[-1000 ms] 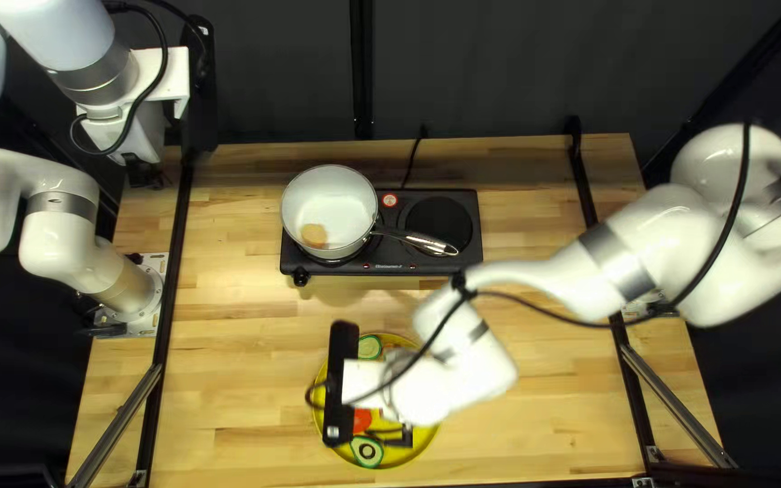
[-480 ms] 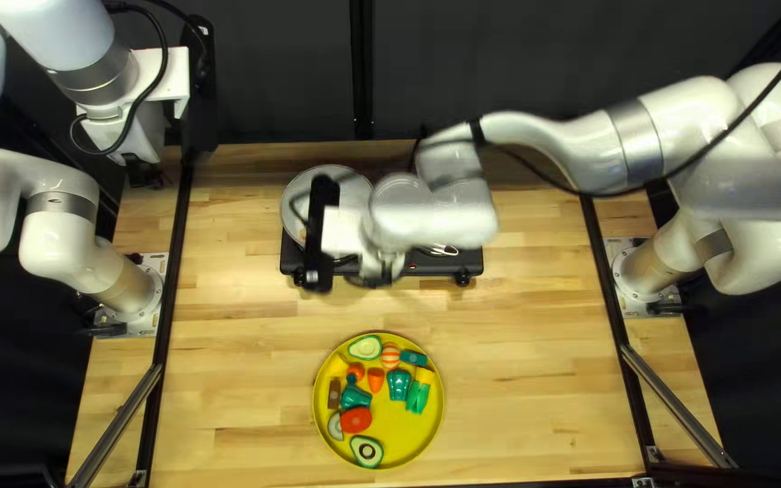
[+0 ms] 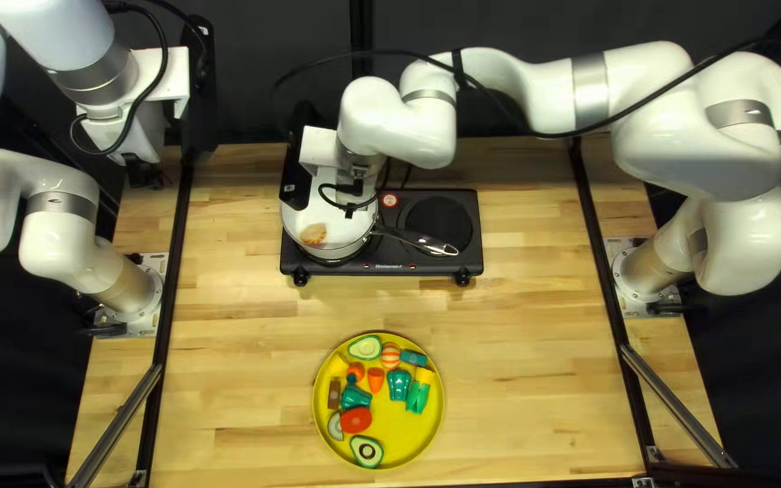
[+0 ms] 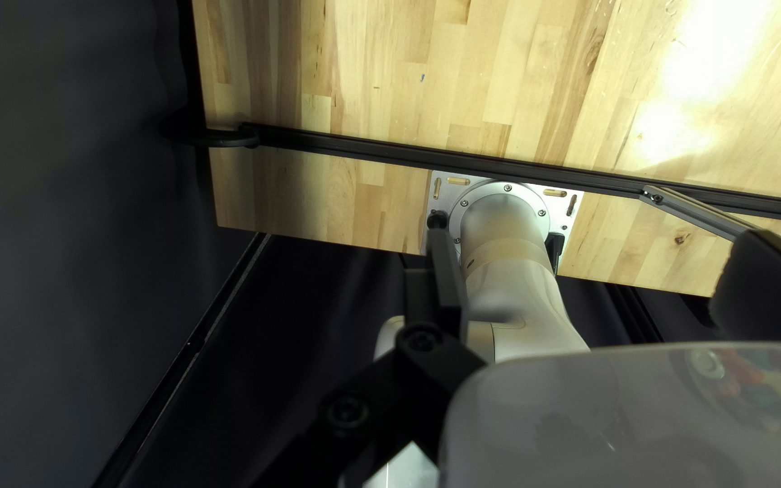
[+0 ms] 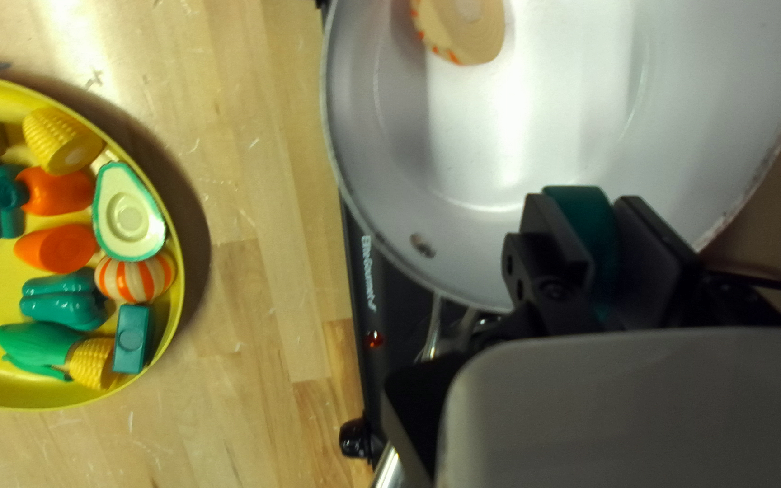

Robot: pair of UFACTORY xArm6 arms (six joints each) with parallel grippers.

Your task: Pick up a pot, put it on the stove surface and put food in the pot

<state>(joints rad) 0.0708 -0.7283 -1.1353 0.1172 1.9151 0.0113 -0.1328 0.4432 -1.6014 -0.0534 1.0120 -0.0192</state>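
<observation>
Above the pot (image 5: 535, 117), the right gripper (image 5: 589, 212) was closed on a green food piece (image 5: 580, 203), both fingers pressed to its sides and separated only by its thickness. Within the last second, the right arm (image 3: 390, 126) had moved from the plate to the stove, then farther toward the table's far edge. This positioned the piece for delivery; release appeared to be the next operation. The clearance above the pot could not be determined. The pot stood upright on the left burner of the stove (image 3: 381, 268), so placement was judged complete and food loading under way: a pale slice (image 5: 476, 36) lay inside. The pot's wall was close to the fingers and was the main obstruction; an off-center release could strike it. The handle (image 3: 422, 242) projected toward the second burner (image 3: 438, 226), where a low wrist might foul it. On the near side of the stove, the yellow plate (image 3: 397, 432) held further pieces. Farthest off, the left arm (image 3: 47, 235) stood clear of the work, its left gripper (image 4: 597, 239) wide apart and empty.
</observation>
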